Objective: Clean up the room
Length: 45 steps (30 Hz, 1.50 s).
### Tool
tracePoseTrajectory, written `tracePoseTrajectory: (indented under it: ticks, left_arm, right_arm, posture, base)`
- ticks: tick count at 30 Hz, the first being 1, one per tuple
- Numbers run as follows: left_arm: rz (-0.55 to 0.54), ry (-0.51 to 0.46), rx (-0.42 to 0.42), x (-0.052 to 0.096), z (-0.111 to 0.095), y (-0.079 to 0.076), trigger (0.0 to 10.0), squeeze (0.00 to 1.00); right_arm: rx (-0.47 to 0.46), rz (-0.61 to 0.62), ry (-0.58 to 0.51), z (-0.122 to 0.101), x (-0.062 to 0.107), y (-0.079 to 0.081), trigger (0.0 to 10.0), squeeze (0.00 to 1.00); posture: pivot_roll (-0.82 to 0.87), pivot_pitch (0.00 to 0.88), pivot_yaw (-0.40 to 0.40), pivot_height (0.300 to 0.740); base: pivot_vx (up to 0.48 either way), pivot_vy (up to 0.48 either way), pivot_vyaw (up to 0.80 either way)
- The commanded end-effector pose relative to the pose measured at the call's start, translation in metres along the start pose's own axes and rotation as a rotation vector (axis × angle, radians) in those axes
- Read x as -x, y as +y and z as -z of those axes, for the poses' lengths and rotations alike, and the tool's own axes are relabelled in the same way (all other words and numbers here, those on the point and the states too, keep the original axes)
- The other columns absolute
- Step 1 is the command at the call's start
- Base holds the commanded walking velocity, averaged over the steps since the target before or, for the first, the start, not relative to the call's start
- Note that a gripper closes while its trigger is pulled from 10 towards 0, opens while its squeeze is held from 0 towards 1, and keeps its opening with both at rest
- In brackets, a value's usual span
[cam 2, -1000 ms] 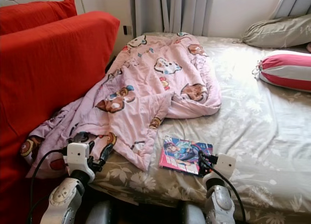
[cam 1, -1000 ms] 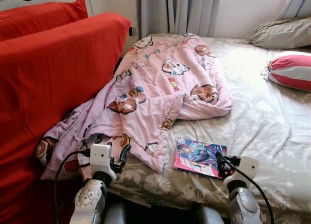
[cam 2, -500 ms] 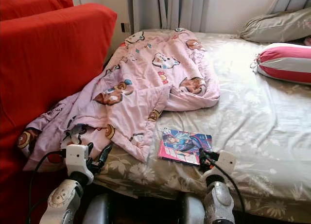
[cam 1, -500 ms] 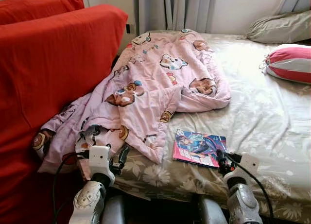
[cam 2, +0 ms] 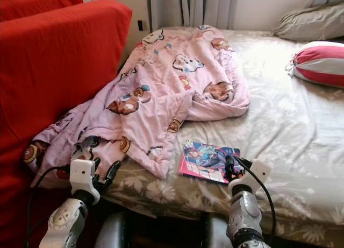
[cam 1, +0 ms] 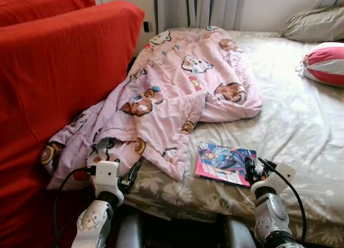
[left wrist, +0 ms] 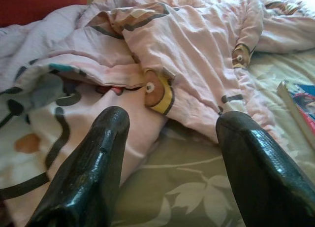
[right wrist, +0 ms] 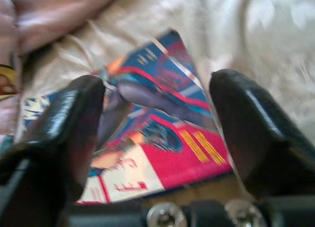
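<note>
A pink cartoon-print blanket lies crumpled across the bed's left half and spills over the near-left edge. A colourful book lies flat on the floral sheet, just right of the blanket's hem. My right gripper is open at the book's near right corner, and in the right wrist view the book lies between its fingers. My left gripper is open and low at the bed's front edge. In its wrist view it points at the blanket's hanging fold, holding nothing.
A red sofa stands tight against the bed's left side. A red and white striped pillow and a grey-green pillow lie at the far right. Curtains hang behind the bed.
The head view has shifted a little as I moved. My right gripper stays at the book's near right corner, slightly further onto it. Blanket and book lie as before.
</note>
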<state>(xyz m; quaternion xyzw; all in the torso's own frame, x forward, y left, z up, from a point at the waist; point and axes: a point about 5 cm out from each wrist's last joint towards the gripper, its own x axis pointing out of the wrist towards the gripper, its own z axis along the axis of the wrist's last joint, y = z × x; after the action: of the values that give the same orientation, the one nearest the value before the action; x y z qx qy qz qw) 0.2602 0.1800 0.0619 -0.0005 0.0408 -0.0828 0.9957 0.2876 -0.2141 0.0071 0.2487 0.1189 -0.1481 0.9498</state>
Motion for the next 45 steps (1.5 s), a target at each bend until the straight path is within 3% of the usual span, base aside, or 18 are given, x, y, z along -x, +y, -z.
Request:
tracePoseTrajectory:
  ticks: [1, 2, 8, 19, 29, 39, 45]
  left_arm:
    - [0.0, 0.003, -0.014, 0.002, -0.002, 0.004, 10.0, 0.0]
    - [0.001, 0.004, -0.018, 0.003, -0.003, 0.006, 10.0, 0.0]
    - [0.003, 0.009, -0.036, 0.004, -0.006, 0.012, 10.0, 0.0]
    - [0.017, 0.028, -0.06, 0.01, -0.008, 0.015, 10.0, 0.0]
    - [0.02, 0.043, -0.068, 0.017, -0.008, 0.017, 10.0, 0.0]
    - [0.021, 0.044, -0.063, 0.018, -0.01, 0.017, 10.0, 0.0]
    - [0.026, 0.043, -0.062, 0.017, -0.011, 0.017, 10.0, 0.0]
  right_arm:
    - [-0.018, 0.006, 0.001, -0.003, -0.002, 0.0, 10.0, 0.99]
    - [-0.02, 0.006, 0.0, -0.003, -0.002, -0.001, 10.0, 0.0]
    - [-0.039, 0.01, -0.004, -0.006, -0.003, -0.006, 10.0, 0.0]
    - [-0.117, -0.059, 0.026, -0.002, -0.003, -0.001, 10.0, 0.0]
    - [-0.156, -0.017, 0.009, -0.003, -0.001, -0.014, 10.0, 0.0]
    - [-0.183, -0.007, -0.037, -0.007, 0.001, -0.018, 10.0, 0.0]
    - [-0.192, -0.004, -0.008, 0.001, 0.003, -0.018, 10.0, 0.0]
  posture:
    - [0.21, 0.046, 0.052, 0.552]
    - [0.21, 0.045, 0.058, 0.552]
    - [0.23, 0.047, 0.082, 0.552]
    - [0.25, 0.063, 0.115, 0.552]
    - [0.26, 0.075, 0.128, 0.552]
    - [0.26, 0.076, 0.132, 0.552]
    - [0.26, 0.079, 0.14, 0.552]
  base:
    - [0.0, 0.0, 0.0]
    - [0.0, 0.0, 0.0]
    - [0.0, 0.0, 0.0]
    - [0.0, 0.0, 0.0]
    - [0.0, 0.0, 0.0]
    - [0.0, 0.0, 0.0]
    - [0.0, 0.0, 0.0]
